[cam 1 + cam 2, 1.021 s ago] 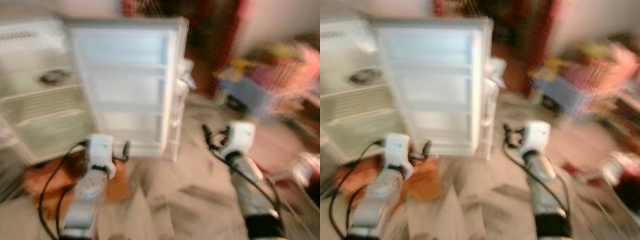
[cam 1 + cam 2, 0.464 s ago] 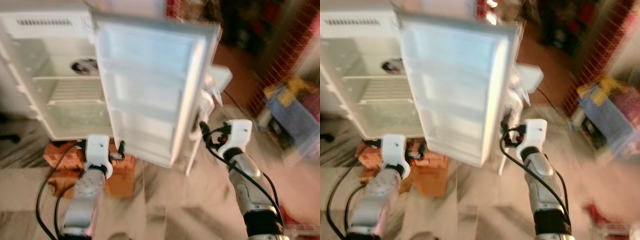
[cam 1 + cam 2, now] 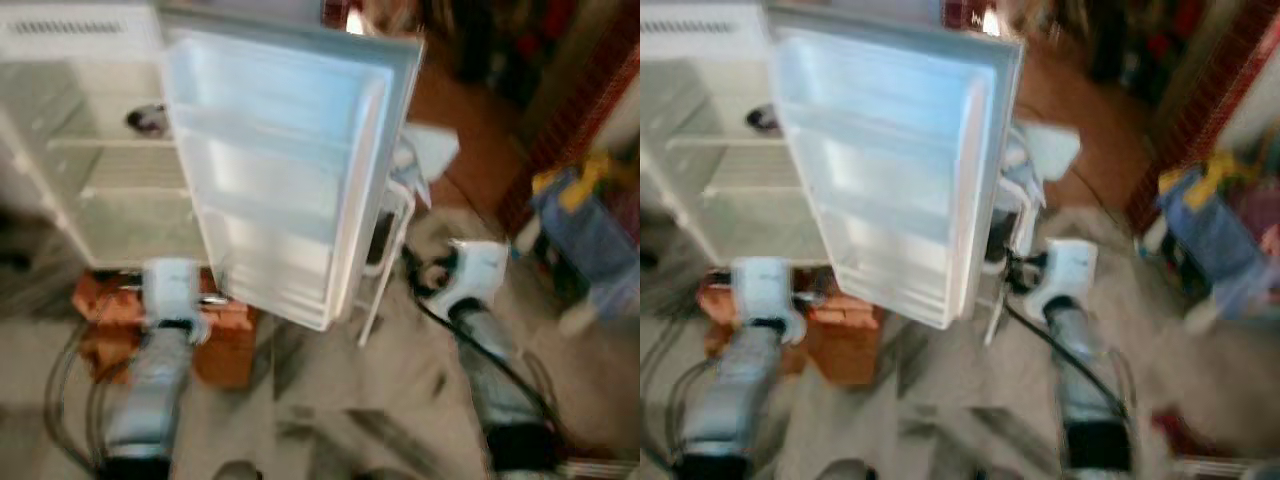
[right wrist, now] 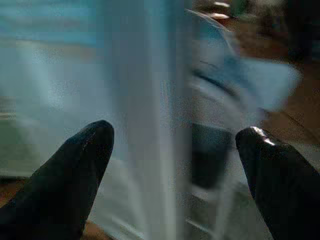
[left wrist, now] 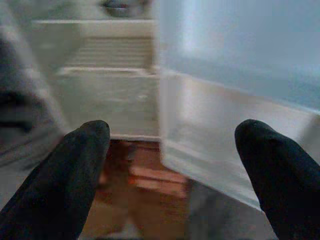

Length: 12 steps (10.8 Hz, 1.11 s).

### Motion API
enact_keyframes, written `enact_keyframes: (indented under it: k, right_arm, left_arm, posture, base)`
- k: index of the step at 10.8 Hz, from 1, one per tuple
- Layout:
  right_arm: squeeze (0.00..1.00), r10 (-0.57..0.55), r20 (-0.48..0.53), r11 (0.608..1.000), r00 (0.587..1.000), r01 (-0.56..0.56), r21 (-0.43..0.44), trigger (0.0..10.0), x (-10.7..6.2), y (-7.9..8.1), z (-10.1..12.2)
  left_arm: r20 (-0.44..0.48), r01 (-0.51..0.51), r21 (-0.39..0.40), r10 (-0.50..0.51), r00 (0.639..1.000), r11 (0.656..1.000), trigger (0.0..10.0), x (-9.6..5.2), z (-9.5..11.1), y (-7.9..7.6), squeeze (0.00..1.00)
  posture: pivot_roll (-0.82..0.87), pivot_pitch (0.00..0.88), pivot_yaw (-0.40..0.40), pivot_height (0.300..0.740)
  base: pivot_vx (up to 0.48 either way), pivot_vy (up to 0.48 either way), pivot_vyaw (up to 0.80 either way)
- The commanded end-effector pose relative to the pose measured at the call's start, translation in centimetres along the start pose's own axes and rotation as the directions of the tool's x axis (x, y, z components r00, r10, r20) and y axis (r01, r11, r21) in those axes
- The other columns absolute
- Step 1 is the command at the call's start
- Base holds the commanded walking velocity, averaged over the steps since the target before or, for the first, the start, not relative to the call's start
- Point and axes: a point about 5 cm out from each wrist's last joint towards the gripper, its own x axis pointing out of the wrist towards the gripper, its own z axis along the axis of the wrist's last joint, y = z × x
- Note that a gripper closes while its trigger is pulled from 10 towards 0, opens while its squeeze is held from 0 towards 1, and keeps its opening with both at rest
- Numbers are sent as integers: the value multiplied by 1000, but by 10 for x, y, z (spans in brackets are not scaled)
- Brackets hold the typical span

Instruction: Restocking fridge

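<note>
Shifted across the head views since half a second ago, fridge and door alike, so camera motion and not any move of the things; blurred as well. Stands open, the fridge (image 3: pixel 95 150), with its door (image 3: pixel 285 170) swung wide toward the robot, door racks bare as far as visible. Holds one small dark item (image 3: pixel 147 119) on an upper shelf, otherwise pale wire shelves. Sits on reddish blocks (image 3: pixel 215 335) at floor level. Hovers low before the door's bottom edge, the left gripper (image 5: pixel 172 170), fingers spread wide and carrying nothing. Hangs beside the door's outer edge, near a white wire rack (image 3: pixel 390 235), the right gripper (image 4: pixel 172 175), likewise spread and empty. Judged barely begun: door open, nothing in hand to stock, items not yet fetched and shelved.
</note>
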Motion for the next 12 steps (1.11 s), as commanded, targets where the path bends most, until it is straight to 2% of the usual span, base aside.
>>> enact_keyframes:
  k: [1,3,5,6,9,12]
  right_arm:
    - [0,-4,14,1000,1000,4,-11,10000,2,-4,5]
    - [0,8,11,1000,1000,-8,-25,10000,3,-4,5]
    - [0,19,23,999,1000,-18,-36,10000,4,0,7]
    - [0,5,19,999,1000,-4,-50,10000,5,-1,6]
    - [0,-34,13,999,999,34,-40,10000,5,-5,4]
    - [0,-80,12,995,997,80,-59,10000,5,-13,3]
  left_arm:
    - [-6,1,-9,-1,1000,1000,10000,-1,-1,-3,0]
    - [-10,-11,-12,11,1000,1000,10000,-2,-2,-4,0]
    - [-29,-26,-18,26,999,1000,10000,-2,-5,-3,0]
    - [-38,-35,-19,35,999,999,10000,-1,-6,0,0]
    - [-62,-46,-18,44,997,999,10000,-2,-11,3,0]
    - [-77,-23,-42,20,997,999,10000,-2,-13,-2,0]
  posture:
    - [82,0,-36,740]
    - [83,0,-38,740]
    - [82,0,-37,740]
    - [81,0,-37,740]
    - [82,0,-37,740]
    - [82,0,-37,740]
  base:
    - [0,-442,663]
    - [0,-433,653]
    - [306,-367,666]
    - [420,0,631]
    - [471,0,0]
    - [352,0,0]
